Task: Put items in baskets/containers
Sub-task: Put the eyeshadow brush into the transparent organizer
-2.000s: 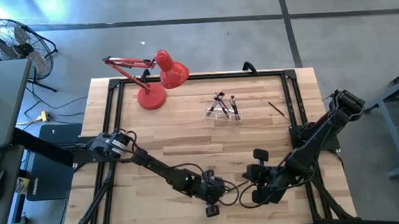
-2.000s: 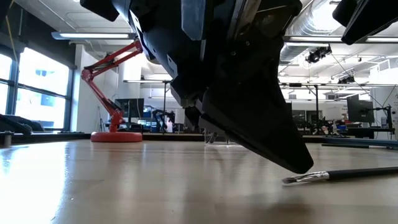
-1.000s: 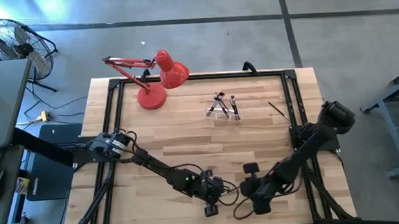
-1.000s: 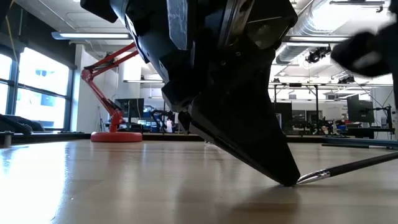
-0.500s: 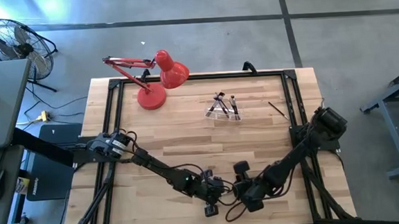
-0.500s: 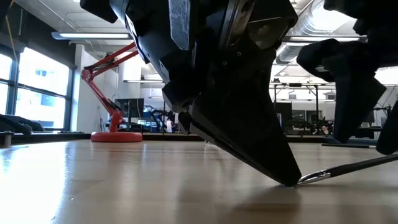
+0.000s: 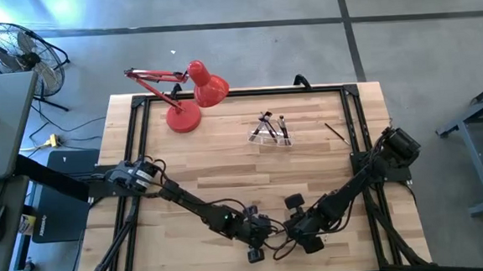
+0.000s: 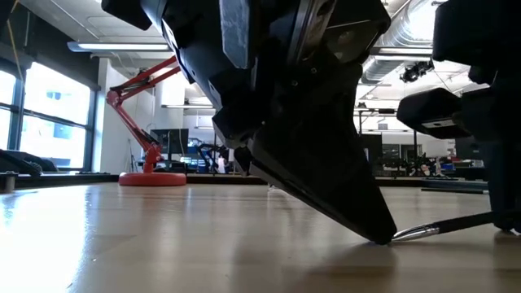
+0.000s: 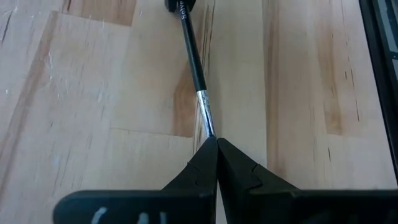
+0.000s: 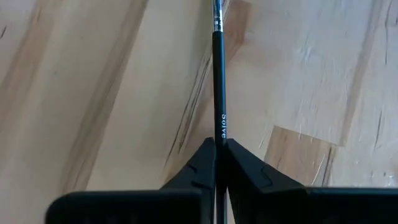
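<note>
Left claw [image 9: 216, 144] pinching brush [image 9: 194, 62] at bristle end, low on desk [image 7: 227, 170] near front edge. Right claw [image 10: 219, 149] clamped on handle end, probably handover. Clear holder [image 7: 272, 135] well apart, toward lamp [image 7: 190, 95].

brush handle [image 10: 217, 81]: small white lettering running along the dark shaft, reads roughly "Solve" in the right wrist view
same brush [image 9: 194, 59], far end: the same white print shows in the left wrist view, too small to read there
elsewhere: nothing else legible
</note>
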Available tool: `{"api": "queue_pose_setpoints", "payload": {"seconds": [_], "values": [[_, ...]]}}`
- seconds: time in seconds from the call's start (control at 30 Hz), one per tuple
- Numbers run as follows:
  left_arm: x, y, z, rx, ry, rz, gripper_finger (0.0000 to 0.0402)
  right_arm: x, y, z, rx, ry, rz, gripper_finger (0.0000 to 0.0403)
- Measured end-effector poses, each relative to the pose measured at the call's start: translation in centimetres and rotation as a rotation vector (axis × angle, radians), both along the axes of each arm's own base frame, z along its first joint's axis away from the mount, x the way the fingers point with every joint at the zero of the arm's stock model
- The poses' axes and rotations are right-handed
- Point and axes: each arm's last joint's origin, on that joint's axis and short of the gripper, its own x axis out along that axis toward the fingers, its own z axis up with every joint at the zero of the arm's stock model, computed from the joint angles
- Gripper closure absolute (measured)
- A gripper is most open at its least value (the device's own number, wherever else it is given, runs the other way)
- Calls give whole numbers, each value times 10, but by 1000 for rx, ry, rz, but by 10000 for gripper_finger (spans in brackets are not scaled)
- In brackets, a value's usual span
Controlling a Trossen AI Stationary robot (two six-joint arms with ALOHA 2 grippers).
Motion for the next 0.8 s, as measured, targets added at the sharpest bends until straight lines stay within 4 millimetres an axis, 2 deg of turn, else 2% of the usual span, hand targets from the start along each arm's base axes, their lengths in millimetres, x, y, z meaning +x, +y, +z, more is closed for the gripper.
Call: {"api": "queue_pose_setpoints", "payload": {"seconds": [0.23, 0.33, 0.5, 0.67, 0.8], "values": [[2, 0, 1, 26, -41, 21, 392, 0, 1, 0, 23, 4, -28, 378], [1, 1, 3, 16, -39, 36, 377, 0, 1, 0, 34, 6, -53, 393], [2, 7, 11, 16, -39, 52, 349, -2, 2, 0, 66, 11, -148, 383], [-6, 19, 47, 7, -26, 123, 340, -11, 5, 5, 85, 33, -216, 395], [-29, 33, 64, 189, 69, 205, 347, -21, 6, 12, 59, 25, -305, 389]]}}
